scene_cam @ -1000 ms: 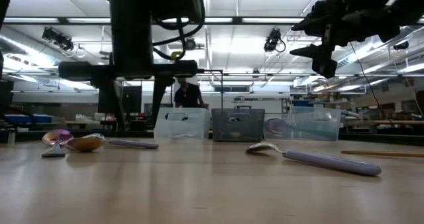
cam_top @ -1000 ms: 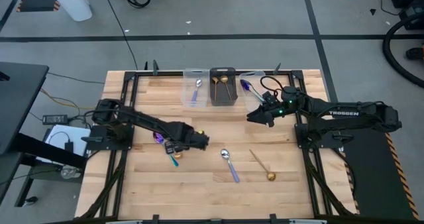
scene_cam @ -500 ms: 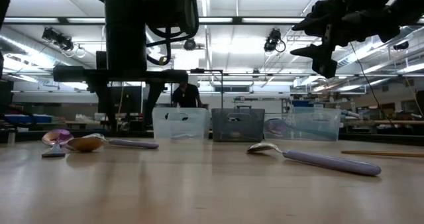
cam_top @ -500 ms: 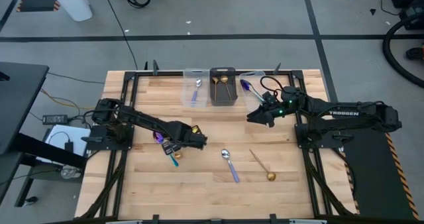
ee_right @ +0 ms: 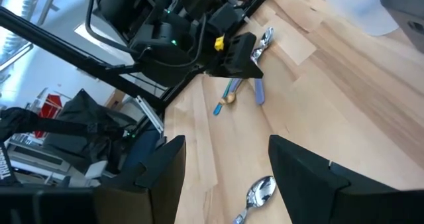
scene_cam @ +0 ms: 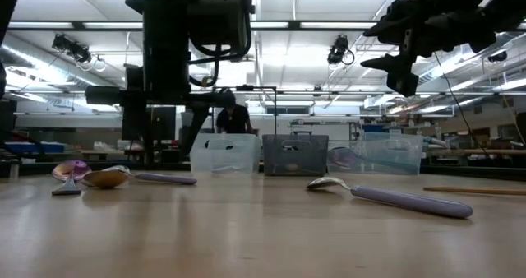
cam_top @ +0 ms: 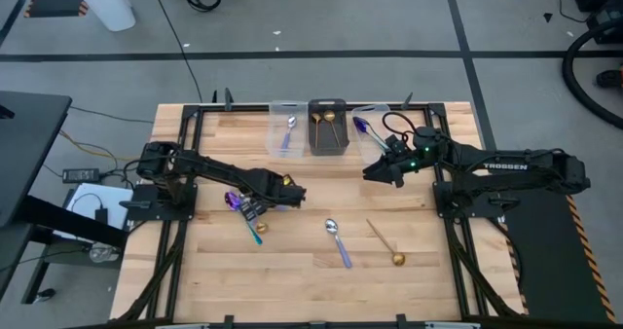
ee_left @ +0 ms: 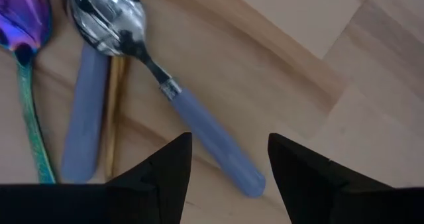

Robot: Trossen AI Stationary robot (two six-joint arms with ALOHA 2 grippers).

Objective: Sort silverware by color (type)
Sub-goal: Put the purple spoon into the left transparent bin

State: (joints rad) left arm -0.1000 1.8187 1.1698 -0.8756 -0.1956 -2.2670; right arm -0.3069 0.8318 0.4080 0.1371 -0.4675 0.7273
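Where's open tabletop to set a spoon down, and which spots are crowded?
Free: the near strip below the lilac-handled spoon and gold spoon, and the far-left corner beside the clear bin. Crowded: the spoon cluster under the open left gripper, and the bin row.

The high view looks straight down from well above, taking in the whole wooden table point(cam_top: 292, 271), both arms and the floor around it. The low view sits at tabletop height, facing level across the boards toward three bins point(scene_cam: 294, 155) at the far edge and the room behind. The left wrist view points down from close above the wood, filled by a lilac-handled spoon point(ee_left: 165, 88) beyond its own two dark fingers point(ee_left: 159, 177). The right wrist view looks from higher up, slanting across the table toward the other arm. That spoon cluster point(ee_right: 242, 85) shows there, and also in the high view point(cam_top: 248, 212).
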